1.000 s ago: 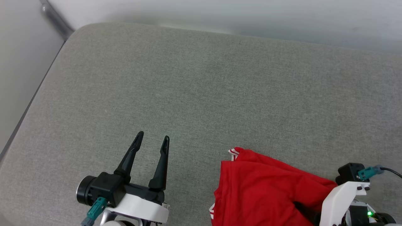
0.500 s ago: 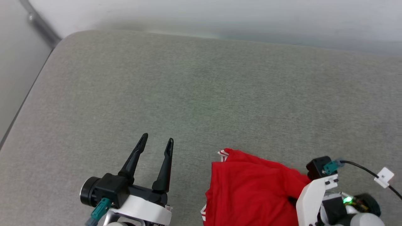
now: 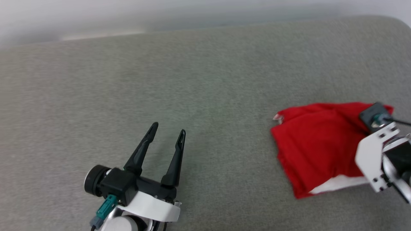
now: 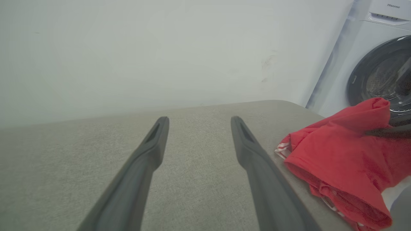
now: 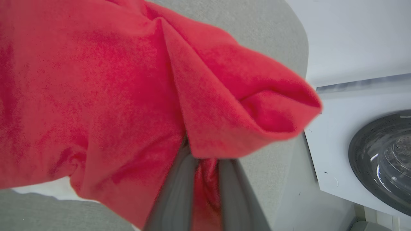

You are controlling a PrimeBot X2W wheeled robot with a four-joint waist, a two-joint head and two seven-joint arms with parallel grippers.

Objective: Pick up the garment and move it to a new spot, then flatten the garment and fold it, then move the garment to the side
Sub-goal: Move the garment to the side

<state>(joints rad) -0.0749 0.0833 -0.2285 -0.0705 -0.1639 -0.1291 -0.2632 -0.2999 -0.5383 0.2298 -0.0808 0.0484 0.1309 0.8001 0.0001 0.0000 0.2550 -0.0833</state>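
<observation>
Garment: the red garment [image 3: 316, 147] is hanging bunched at the right end of the cushion, a pinch of its cloth being gripped from above (in the right wrist view [image 5: 96, 96] it is spreading across most of the picture).
Garment details: a red-white striped trim [image 3: 278, 118] is showing at its left corner, and a white strip [image 3: 337, 184] is peeking out along its lower edge; no letters are showing.
Contact with cushion: I cannot tell whether its lowest folds are touching the fabric below.
Right gripper: the right gripper [image 5: 205, 179] is clamping nearly closed on a fold of the red cloth, its two dark fingers [image 5: 175, 195] pressing the fold between them.
Left gripper: the left gripper [image 3: 169, 127] is hovering over bare cushion with its fingers spread wide, holding nothing, well apart from the garment [image 4: 340, 154].
Surface: a gray upholstered cushion [image 3: 205, 80] is lying under both arms.
Background: a white washing machine [image 4: 379, 64] with a dark round door is standing past the cushion's right end, against a pale wall [image 4: 160, 48].
</observation>
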